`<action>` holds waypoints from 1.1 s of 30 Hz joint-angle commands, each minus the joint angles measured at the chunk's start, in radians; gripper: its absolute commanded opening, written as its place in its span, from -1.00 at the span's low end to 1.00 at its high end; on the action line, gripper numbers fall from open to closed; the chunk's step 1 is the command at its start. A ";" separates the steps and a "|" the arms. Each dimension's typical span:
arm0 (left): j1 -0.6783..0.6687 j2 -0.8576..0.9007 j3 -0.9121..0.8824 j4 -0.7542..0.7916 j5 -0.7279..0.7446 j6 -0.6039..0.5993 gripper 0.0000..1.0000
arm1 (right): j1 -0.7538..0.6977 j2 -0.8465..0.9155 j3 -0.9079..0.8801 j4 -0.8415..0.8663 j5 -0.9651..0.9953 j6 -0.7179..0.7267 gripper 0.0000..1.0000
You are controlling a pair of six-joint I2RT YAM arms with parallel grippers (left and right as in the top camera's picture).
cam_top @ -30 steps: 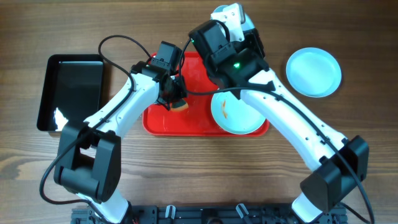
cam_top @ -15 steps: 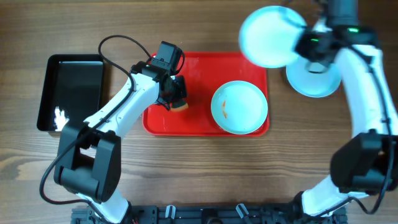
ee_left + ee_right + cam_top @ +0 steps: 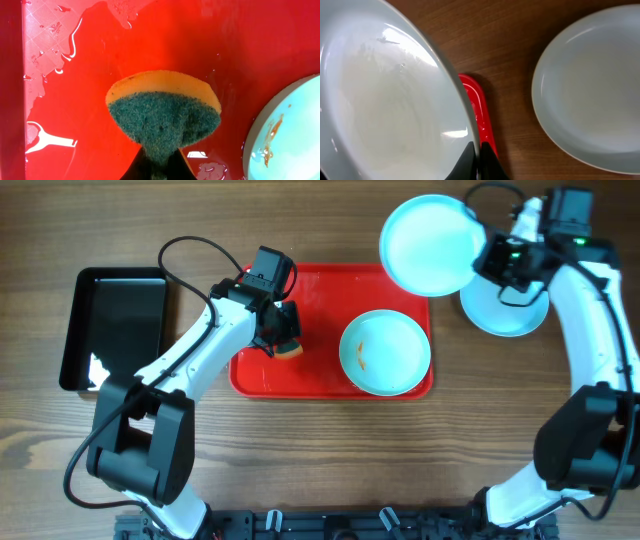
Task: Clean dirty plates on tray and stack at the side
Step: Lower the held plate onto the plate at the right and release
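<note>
**Set the lifted plate squarely on the one beside the tray**

The right gripper [image 3: 480, 160] is clenched on the rim of a clean plate [image 3: 430, 240], which hangs tilted in the air over the far right corner of the red tray [image 3: 320, 290]. Just off the tray's right edge a second plate [image 3: 505, 315] lies on the wood, the start of the stack. The third plate [image 3: 385, 352], smeared orange-brown, sits in the tray's right half. In the tray's left half the left gripper [image 3: 285, 338] pinches a sponge [image 3: 162, 110] just above the wet red plastic.

The job now looks like a short carry away from the tray. Level the held plate first, centre it over the second plate, and lower it until the rims nest. Only then let go, because an edge grip released early would drop it askew. Keep the sponge parked so the arms stay apart.

No brand, label or writing can be read. The white marks on the tray seem to be glints on water, not print.
</note>
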 commanded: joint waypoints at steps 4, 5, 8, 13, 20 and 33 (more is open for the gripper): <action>0.002 0.006 -0.006 0.000 0.008 -0.010 -0.92 | 0.264 -0.137 0.000 0.023 0.772 -0.021 -0.91; 0.002 0.006 -0.006 0.000 0.008 -0.010 -0.92 | 0.309 -0.141 0.000 0.031 0.912 -0.029 -0.91; 0.002 0.006 -0.006 0.001 0.008 -0.010 -0.92 | 0.441 -0.138 0.000 0.058 1.262 -0.069 -0.91; 0.002 0.006 -0.006 0.000 0.008 -0.010 -0.92 | 0.570 -0.135 0.000 0.154 1.389 -0.204 -0.91; 0.002 0.006 -0.006 0.001 0.008 -0.010 -0.92 | 0.644 -0.135 0.000 0.190 1.563 -0.270 -0.91; 0.002 0.006 -0.006 0.005 0.009 -0.010 -0.92 | 0.651 -0.135 0.000 0.319 1.571 -0.499 -0.91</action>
